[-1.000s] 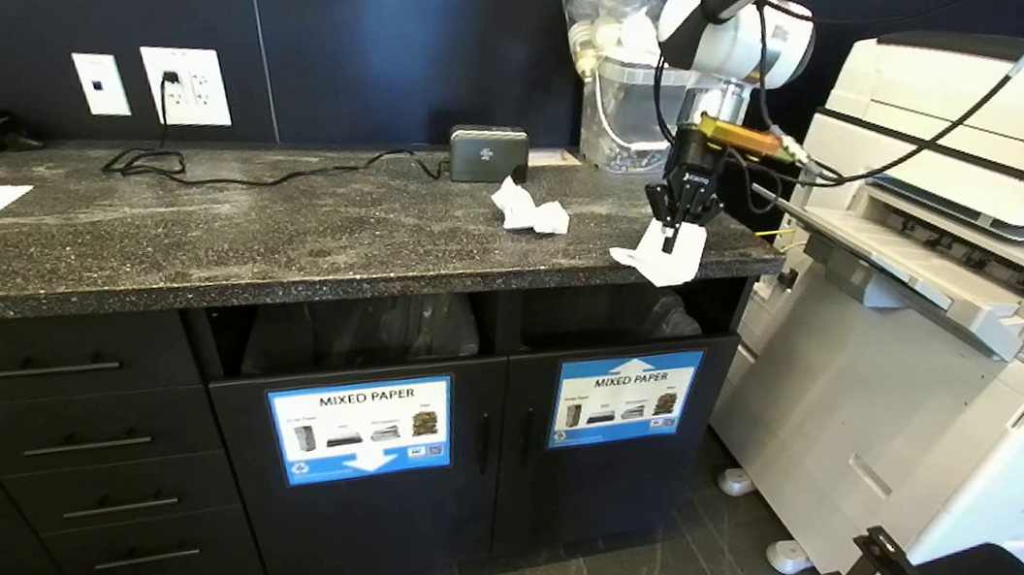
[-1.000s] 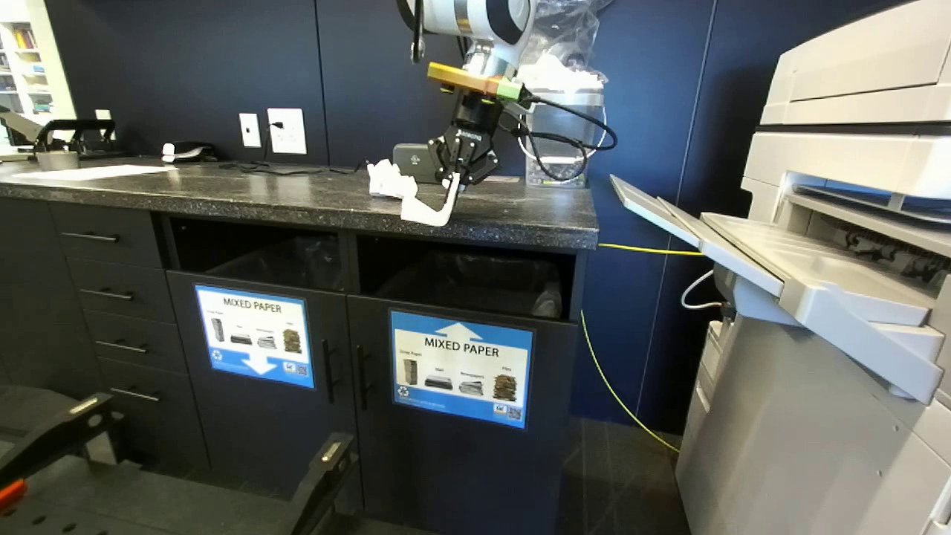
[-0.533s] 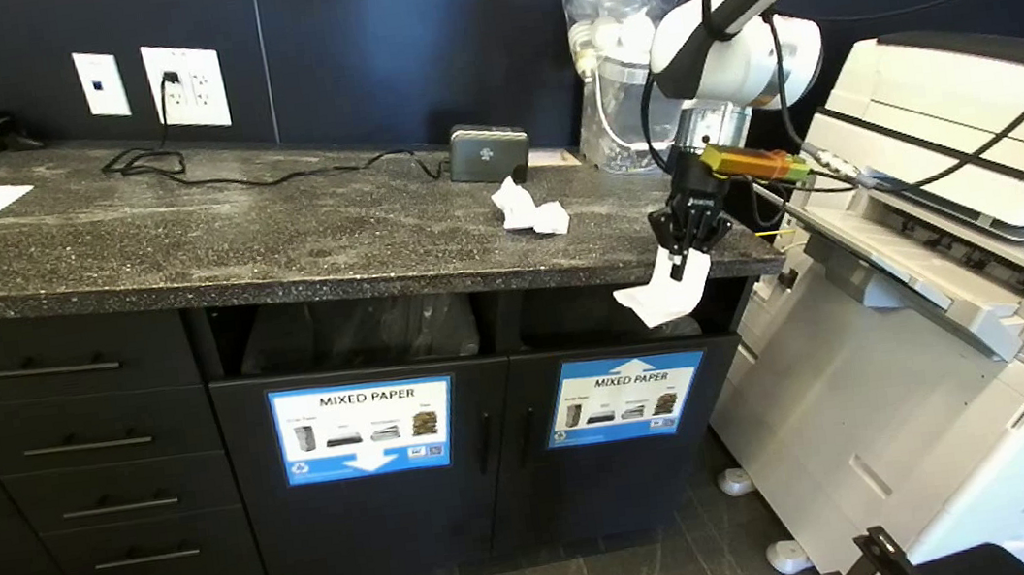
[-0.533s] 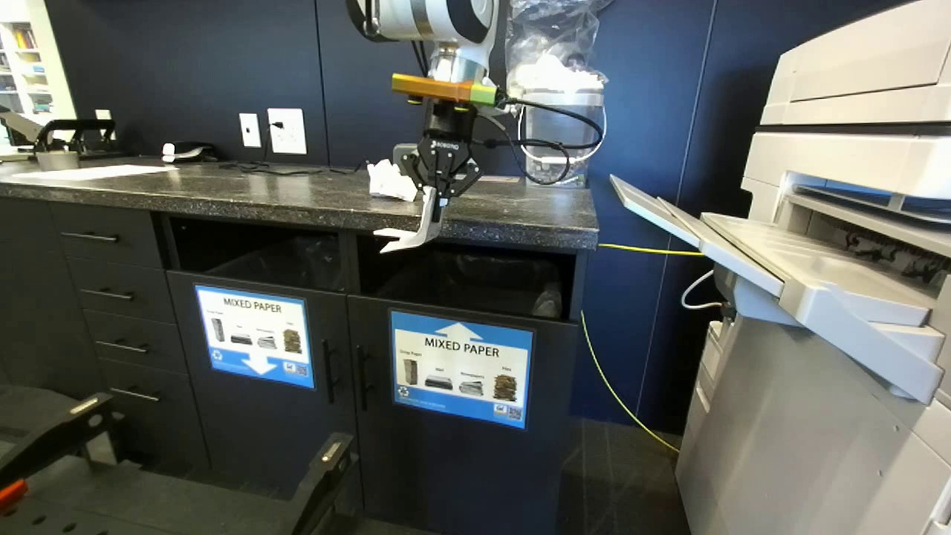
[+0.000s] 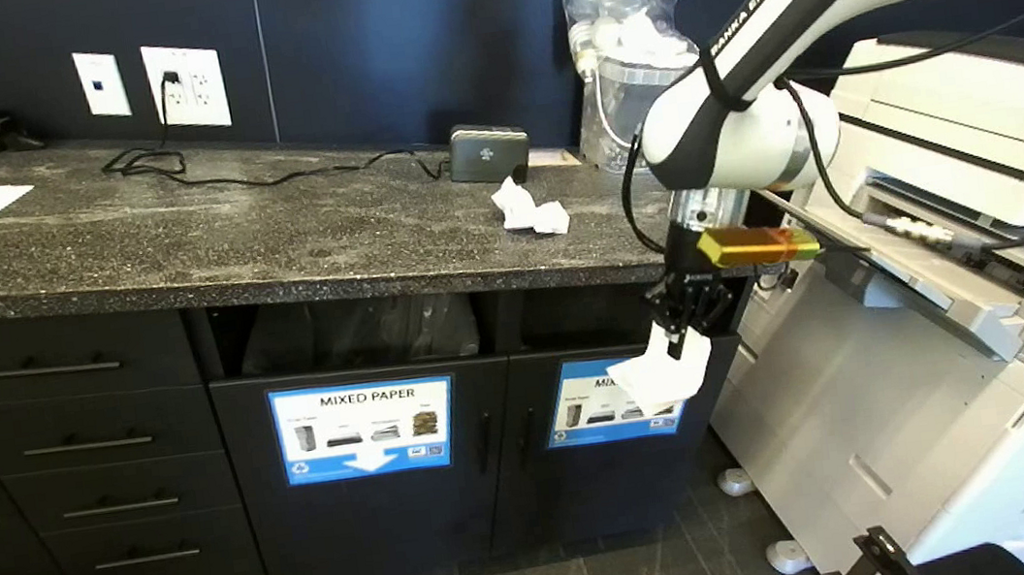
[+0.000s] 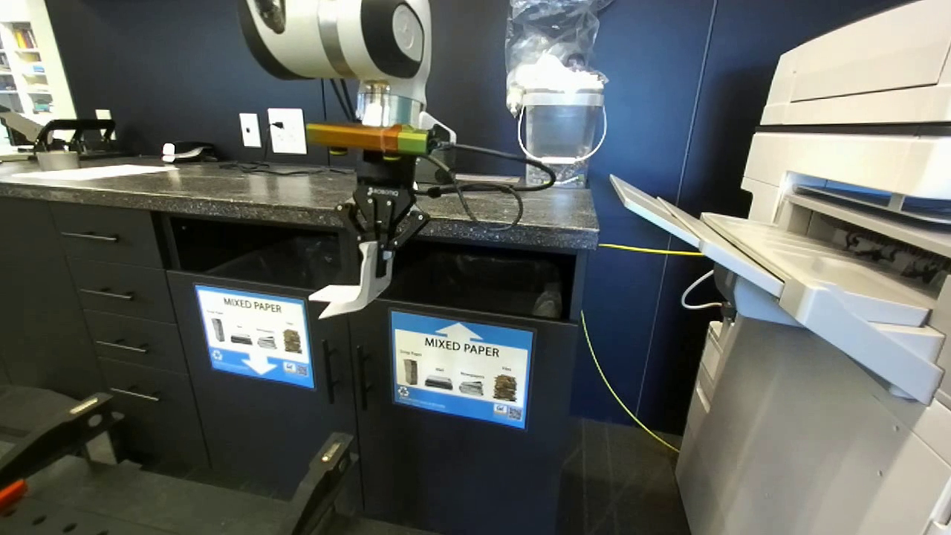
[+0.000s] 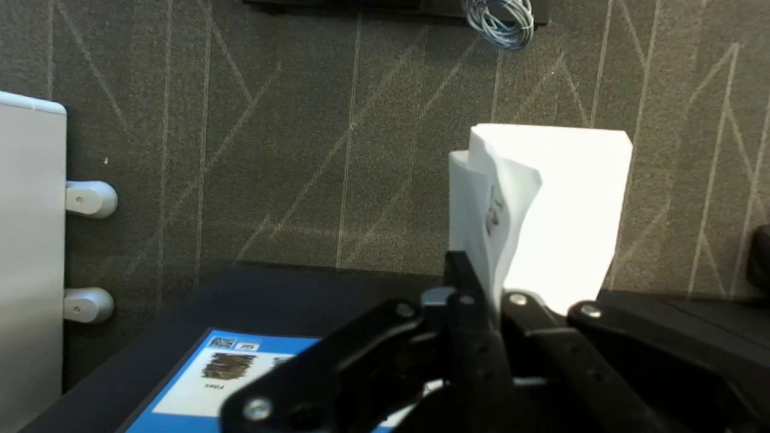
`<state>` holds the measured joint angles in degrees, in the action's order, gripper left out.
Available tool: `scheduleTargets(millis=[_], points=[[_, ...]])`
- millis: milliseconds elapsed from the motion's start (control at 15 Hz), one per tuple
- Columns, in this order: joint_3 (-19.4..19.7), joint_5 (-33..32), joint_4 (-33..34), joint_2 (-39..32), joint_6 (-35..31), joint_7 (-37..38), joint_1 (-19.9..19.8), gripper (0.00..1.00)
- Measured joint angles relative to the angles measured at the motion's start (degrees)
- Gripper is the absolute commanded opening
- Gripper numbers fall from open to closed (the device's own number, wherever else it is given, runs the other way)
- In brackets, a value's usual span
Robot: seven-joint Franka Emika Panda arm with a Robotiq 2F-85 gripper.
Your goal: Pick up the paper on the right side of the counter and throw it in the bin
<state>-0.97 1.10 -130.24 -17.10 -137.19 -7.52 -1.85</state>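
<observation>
1. The paper (image 7: 565, 204) is white and creased: the wrist view shows a broad, flat panel beside narrower folded layers, with small dark marks on one fold.
2. In an exterior view it drops steeply, then its lower part bends out sideways to a ragged end.
3. The gripper (image 6: 379, 260) is drawn narrow, with the paper's upper end pinched in it.
4. The paper hangs in front of the black cabinet doors (image 6: 461, 475), lower than the front edge of the counter (image 5: 269, 220), above carpet (image 7: 301, 150); its gap from the doors I cannot tell.
5. Behind the gripper opens the bin (image 6: 505, 271), the right-hand of two rectangular slots (image 6: 290, 260) under the counter, lined with dark plastic; the signs (image 6: 252, 327) below both read "MIXED PAPER".
6. In an exterior view the printer (image 6: 854, 171) stands beyond the counter's end, well apart from the gripper.
7. The counter is dark grey speckled stone, bearing a bunched white wad (image 5: 518, 209), a small dark box (image 5: 488, 154) and a clear tub (image 6: 561, 126).
8. Dark blue panels (image 6: 654, 111) rise behind it.
</observation>
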Motion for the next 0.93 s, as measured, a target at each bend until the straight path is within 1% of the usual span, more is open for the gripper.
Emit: scheduleTargets(millis=[267,533,600,733,800,933], points=[[-0.3,0.0,-13.41,1.78,-18.88,4.17,2.15,0.0],[0.37,0.13,-20.28,1.42,-37.58,6.38,2.25,0.0],[0.26,0.58,-21.29,0.95,-42.13,6.38,1.55,0.0],[-1.72,0.85,-22.42,-0.69,-49.89,6.28,-1.8,0.0],[-2.47,0.33,-22.5,-1.81,-53.09,6.27,-3.47,0.0],[-2.58,-1.65,-22.22,-4.26,-59.05,6.26,-5.87,0.0]])
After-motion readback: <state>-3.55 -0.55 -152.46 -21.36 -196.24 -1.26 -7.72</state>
